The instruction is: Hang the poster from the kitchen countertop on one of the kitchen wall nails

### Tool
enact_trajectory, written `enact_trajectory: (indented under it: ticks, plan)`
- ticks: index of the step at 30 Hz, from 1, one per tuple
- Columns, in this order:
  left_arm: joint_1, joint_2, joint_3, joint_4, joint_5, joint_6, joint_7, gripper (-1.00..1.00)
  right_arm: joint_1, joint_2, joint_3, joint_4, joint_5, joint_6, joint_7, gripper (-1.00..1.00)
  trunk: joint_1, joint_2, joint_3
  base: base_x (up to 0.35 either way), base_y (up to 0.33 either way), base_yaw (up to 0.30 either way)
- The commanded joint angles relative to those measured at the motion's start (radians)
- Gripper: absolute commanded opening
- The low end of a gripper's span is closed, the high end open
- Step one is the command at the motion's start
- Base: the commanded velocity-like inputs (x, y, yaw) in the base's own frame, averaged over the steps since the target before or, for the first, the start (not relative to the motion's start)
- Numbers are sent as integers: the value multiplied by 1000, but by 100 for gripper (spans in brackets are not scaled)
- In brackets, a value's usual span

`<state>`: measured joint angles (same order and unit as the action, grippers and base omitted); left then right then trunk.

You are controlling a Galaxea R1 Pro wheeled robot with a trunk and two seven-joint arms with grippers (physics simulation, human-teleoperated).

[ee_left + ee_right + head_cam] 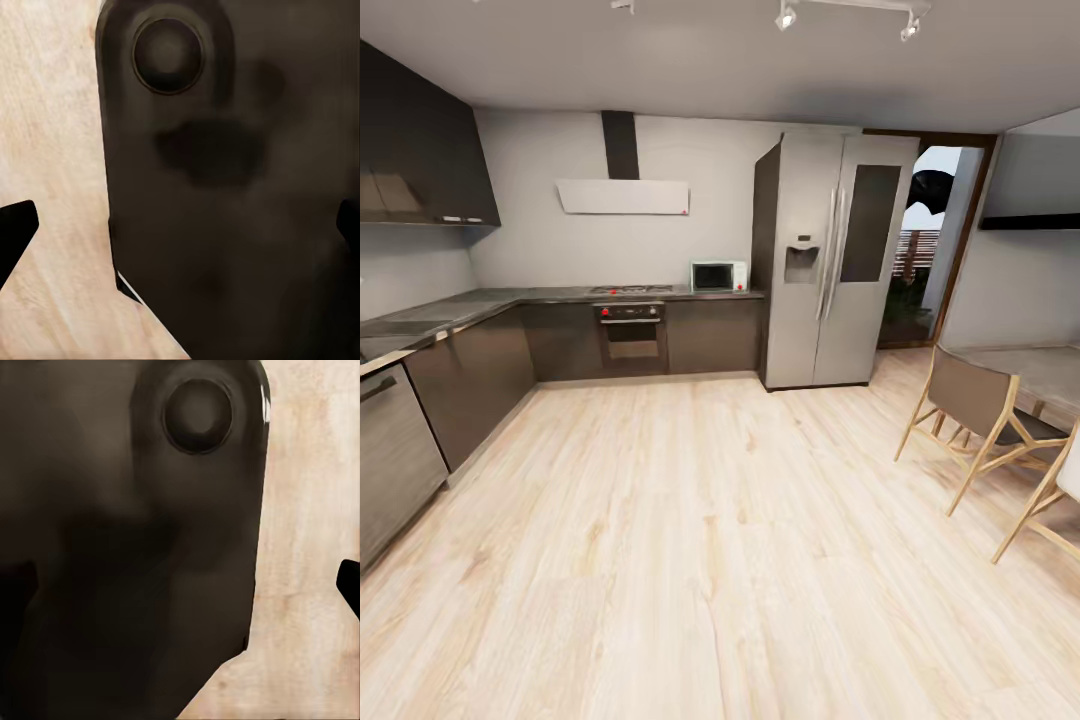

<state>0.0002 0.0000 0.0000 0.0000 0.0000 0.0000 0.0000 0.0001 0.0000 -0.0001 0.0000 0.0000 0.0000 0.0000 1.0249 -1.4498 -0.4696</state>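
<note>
The poster is out of view. The kitchen countertop [480,303], a grey L-shaped slab over dark cabinet fronts, runs along the left wall and the back wall in the head view. In the left wrist view my left gripper [180,232] stands open, its black fingertips [15,236] far apart at the frame's edges, over a dark part of my own body and wood floor. My right gripper [180,589] is also open, with one fingertip [350,585] against the floor. Neither holds anything. No wall nail can be made out.
A steel double-door fridge [830,260] stands at the back right, with a microwave [717,276] beside it. An oven [630,335] sits under a hob and range hood [622,196]. Right: pale table [1040,370] and wooden chairs [975,410]. Wide plank floor [700,540] lies ahead.
</note>
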Motion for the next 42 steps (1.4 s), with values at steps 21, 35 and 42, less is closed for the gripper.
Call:
enact_trajectory:
  ticks: [21,35,42]
  plan:
    - [15,-36,-4,-49,-1,-45,1,100,-65,-24,2,-48,3,-4,-1,100,0,0,0,0,0,0]
    - [17,-40,11,-630,-5,-171,-1,100,-136,-59,1,-436,-3,-231,-2,100,0,0,0,0,0,0]
    - [17,-28,8,-632,-6,-170,-2,100,-132,-59,6,-405,-1,-233,-4,100,0,0,0,0,0,131]
